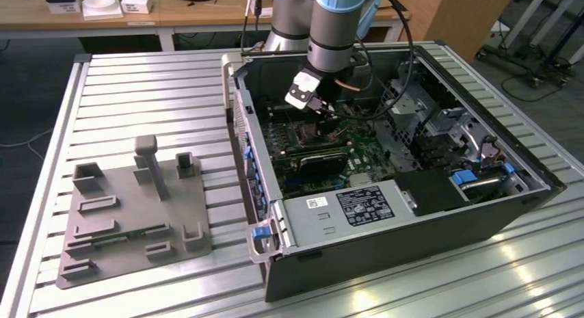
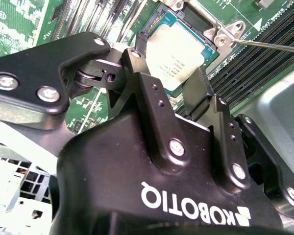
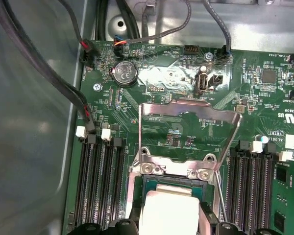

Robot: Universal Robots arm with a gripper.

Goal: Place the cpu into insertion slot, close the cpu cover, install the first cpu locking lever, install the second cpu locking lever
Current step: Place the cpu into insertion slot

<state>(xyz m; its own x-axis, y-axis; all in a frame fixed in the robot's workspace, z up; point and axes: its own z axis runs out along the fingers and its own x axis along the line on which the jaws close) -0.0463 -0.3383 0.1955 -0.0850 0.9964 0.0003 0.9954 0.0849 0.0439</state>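
The cpu, a pale silver square, lies in the insertion slot, its green edge showing inside the metal rim. My gripper is down over it. One black finger and its partner press against two opposite sides of the chip. In the second wrist view the cpu sits between the same fingers. The cpu cover, a thin metal frame, stands raised on its hinge beyond the slot. A thin locking lever rod sticks out beside the socket. In the exterior view my gripper reaches into the open computer case.
Long black memory slots flank the socket on both sides. Black cables run along the case wall. A black block lies on the board nearer the drive cage. A grey fixture plate sits on the table at the exterior view's left.
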